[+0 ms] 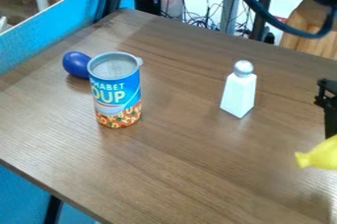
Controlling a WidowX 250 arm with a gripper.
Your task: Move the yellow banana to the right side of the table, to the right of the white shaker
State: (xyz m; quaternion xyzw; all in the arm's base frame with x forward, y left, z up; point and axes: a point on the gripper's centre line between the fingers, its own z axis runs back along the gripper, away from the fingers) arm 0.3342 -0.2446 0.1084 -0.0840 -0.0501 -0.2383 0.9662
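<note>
Hand [329,119] at smooth, tapered yellow object [322,156]

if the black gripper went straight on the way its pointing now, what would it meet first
Probably the yellow object, just below the gripper at the right edge; they may touch. Past it, the wooden tabletop looks next, though depth and the exact pointing direction are hard to judge.

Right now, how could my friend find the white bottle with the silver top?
On the brown table, look to the right of the soup can. The white bottle stands there, narrowing up to a round silver top. Its sides look plain white, unlike the printed can or the yellow thing.
</note>
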